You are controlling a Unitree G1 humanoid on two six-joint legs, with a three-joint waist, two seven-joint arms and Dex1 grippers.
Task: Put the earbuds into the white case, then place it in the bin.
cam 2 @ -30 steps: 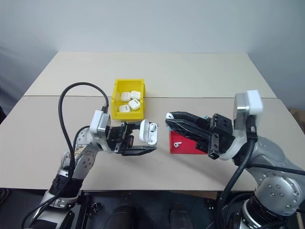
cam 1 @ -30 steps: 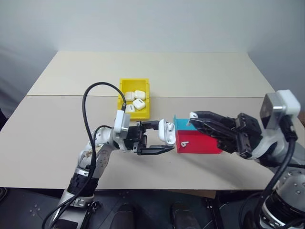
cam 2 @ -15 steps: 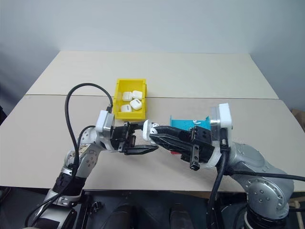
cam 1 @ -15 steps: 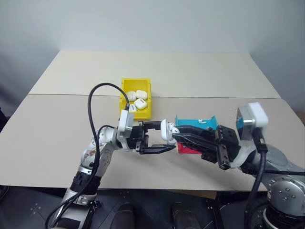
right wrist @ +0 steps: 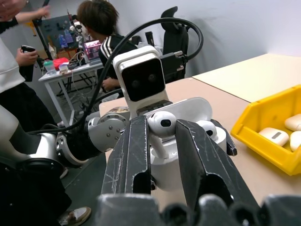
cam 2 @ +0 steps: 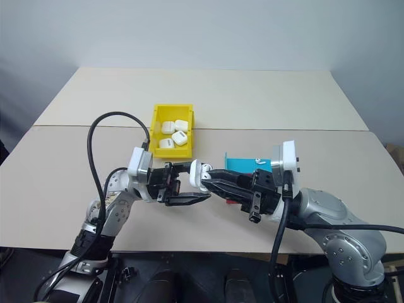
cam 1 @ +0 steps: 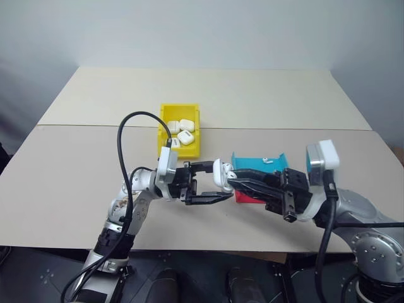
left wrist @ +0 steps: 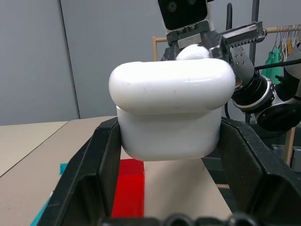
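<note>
Left gripper (cam 1: 211,183): black two-fingered, clamping the small glossy white rounded charging case (left wrist: 170,115) between both fingers, holding it above the near part of the pale beige desk (cam 1: 76,170); lid hinged open.

Right gripper (right wrist: 162,141): black two-fingered, pinching one tiny glossy white plastic earbud (right wrist: 161,125) by its rounded head, stem pointing down into the open case; tips meeting the left gripper at the case. Second earbud head (right wrist: 207,128) sitting already in the case beside it.

Small bright yellow rectangular plastic bin (cam 1: 179,112): standing on the desk farther off, beyond the left gripper, holding four more white cases (cam 1: 184,137) of the same kind.

Shallow red-and-blue plastic tray (cam 1: 259,165): lying just right of the held case, partly hidden behind the right gripper; a small white piece (cam 1: 267,160) resting on the blue part, too small to identify.

Black cable (cam 1: 129,136): looping up from the left wrist.

Person with dark hair (right wrist: 99,21): sitting at a cluttered work table in the background of the right wrist view.
</note>
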